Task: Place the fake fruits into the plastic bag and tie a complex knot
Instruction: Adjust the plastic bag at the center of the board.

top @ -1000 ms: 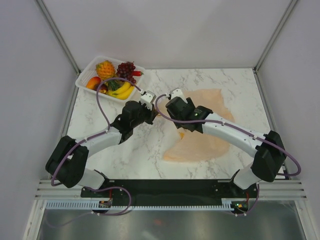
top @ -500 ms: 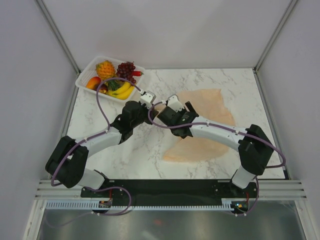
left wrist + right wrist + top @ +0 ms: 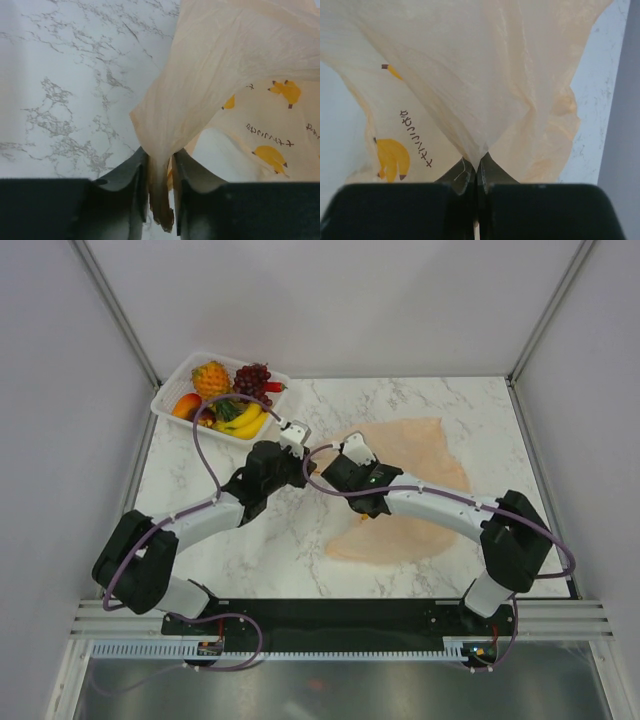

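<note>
Top view: plastic bag [image 3: 425, 450] lies mostly flat on the marble worktop [image 3: 260, 550], right of centre. The right arm crosses its left half and hides that part. Handle strips cannot be made out from above.

Left end effector [image 3: 160, 197]: a bunched fold of the bag's edge sits between its two fingers [image 3: 131, 187] and hangs just below them. It is releasing the bag. From there the film rises in a tented sheet. Under the sheet there is a pale gap, and I cannot tell if this is the bag's mouth. Banana prints and small text show on the lower layer, cut off at the right edge of the frame.

Right end effector [image 3: 476, 172]: jaws pressed together on a pinch of the same bag, with creases fanning up from the grip. The lower part of both wrist views is blocked by the dark gripper bodies.

From above, both sets of fingertips are hidden by wrists and cables. The two end effectors are near each other at the bag's left edge.

Fake fruits [image 3: 228, 398] sit in the white basket [image 3: 163, 400] at the far left corner, well apart from the bag. Pineapple, grapes and bananas are readable. The smaller pieces are partly hidden behind a purple cable [image 3: 205, 440].
</note>
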Robot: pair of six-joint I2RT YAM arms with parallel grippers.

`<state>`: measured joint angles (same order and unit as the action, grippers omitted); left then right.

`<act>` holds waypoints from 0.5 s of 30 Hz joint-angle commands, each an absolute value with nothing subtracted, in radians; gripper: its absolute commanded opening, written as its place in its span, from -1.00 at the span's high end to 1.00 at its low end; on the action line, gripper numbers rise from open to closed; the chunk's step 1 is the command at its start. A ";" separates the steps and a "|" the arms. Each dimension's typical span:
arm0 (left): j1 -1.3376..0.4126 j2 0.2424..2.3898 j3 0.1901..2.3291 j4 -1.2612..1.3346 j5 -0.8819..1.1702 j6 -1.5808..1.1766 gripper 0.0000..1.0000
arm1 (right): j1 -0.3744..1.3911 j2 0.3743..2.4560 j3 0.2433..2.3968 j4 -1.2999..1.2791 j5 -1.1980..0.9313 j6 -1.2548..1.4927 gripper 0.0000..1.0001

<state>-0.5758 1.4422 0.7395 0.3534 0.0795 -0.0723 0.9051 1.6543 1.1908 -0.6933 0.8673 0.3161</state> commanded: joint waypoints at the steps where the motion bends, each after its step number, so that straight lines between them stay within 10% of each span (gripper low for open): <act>1: -0.578 1.404 0.727 0.415 -0.029 -0.107 0.22 | 0.888 1.583 1.285 -0.683 0.723 0.279 1.00; 9: -0.578 1.171 0.568 0.537 -0.144 -0.118 -0.92 | 0.804 1.589 1.310 -0.634 0.542 0.235 1.00; 15: -0.578 1.062 0.578 0.411 -0.420 -0.221 -0.99 | 0.733 1.598 1.324 -0.588 0.442 0.236 1.00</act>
